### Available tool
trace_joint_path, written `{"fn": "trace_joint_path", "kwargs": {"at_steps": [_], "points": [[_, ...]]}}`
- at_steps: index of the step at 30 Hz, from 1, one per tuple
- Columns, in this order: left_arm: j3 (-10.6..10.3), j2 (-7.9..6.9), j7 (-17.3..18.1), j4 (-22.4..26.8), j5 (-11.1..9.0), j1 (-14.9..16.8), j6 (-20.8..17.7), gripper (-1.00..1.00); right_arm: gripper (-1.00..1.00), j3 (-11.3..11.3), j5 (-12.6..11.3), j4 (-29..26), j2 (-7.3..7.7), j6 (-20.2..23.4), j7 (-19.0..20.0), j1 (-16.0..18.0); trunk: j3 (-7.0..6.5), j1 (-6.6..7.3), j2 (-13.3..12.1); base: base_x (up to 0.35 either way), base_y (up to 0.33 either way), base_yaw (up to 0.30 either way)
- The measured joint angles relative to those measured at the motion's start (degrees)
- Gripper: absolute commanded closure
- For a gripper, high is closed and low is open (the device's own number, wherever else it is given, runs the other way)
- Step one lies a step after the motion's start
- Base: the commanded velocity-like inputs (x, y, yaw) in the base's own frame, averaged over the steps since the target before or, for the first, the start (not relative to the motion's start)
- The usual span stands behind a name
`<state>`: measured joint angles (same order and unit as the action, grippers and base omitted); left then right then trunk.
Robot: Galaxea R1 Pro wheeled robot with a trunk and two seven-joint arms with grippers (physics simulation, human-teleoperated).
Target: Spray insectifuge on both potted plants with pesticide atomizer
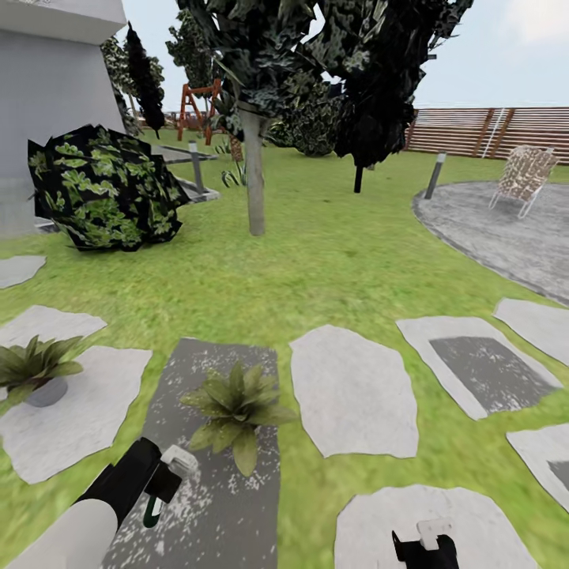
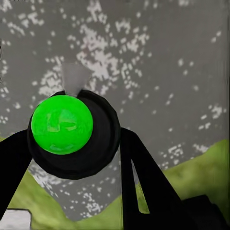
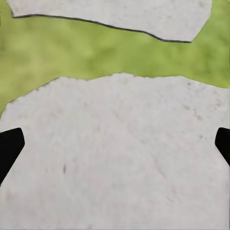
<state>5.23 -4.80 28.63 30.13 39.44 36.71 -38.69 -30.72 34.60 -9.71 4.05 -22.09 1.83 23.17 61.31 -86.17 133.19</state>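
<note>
Two potted plants stand on stepping stones in the garden: one [image 1: 237,407] on a dark grey stone straight ahead, the other [image 1: 35,365] in a grey pot on a pale stone at the far left. My left gripper [image 1: 154,478] is shut on the pesticide atomizer [image 1: 164,484], just below and left of the nearer plant, its pale spray head toward that plant. In the left wrist view the atomizer [image 2: 72,132] appears end-on, a dark bottle with a bright green round face, held between black fingers [image 2: 143,177]. My right gripper [image 1: 427,545] hangs open over a pale stone [image 3: 115,158].
A big dark leafy bush [image 1: 103,186] and a grey building wall [image 1: 47,87] lie at the back left. A tree trunk [image 1: 254,170] rises mid-lawn. A bollard [image 1: 435,175], a chair [image 1: 525,178] on a gravel patch and a wooden fence [image 1: 490,130] are at the right.
</note>
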Motion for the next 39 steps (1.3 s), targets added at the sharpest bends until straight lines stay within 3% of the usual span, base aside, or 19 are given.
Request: {"fn": "trace_joint_path", "kwargs": {"at_steps": [14, 19, 28, 39], "points": [[-0.06, -0.05, 0.74, 0.03, -0.46, 0.01, 0.54, 1.00, -1.00, 0.00, 0.03, 0.00, 0.08, 0.00, 0.00, 0.00, 0.00, -0.02, 0.00, 0.051, -0.036, 0.067], [-0.19, -0.08, 5.20, 0.02, -0.34, 0.01, 0.92, 1.00, -1.00, 0.00, 0.04, 0.00, 0.08, 0.07, 0.06, -0.01, 0.00, -0.02, 0.00, 0.000, 0.000, 0.000], [-0.34, -0.03, 5.07, 0.01, -0.28, 0.01, 1.01, 1.00, -1.00, 0.00, 0.03, 0.00, 0.15, 0.08, 0.00, 0.00, 0.00, -0.02, 0.00, 0.000, -0.018, 0.000], [-0.22, 0.00, 5.09, 0.09, -0.32, 0.01, 1.05, 1.00, -1.00, 0.00, 0.02, -0.01, 0.04, 0.08, 0.00, 0.01, 0.00, -0.02, 0.00, 0.000, -0.240, 0.025]]}}
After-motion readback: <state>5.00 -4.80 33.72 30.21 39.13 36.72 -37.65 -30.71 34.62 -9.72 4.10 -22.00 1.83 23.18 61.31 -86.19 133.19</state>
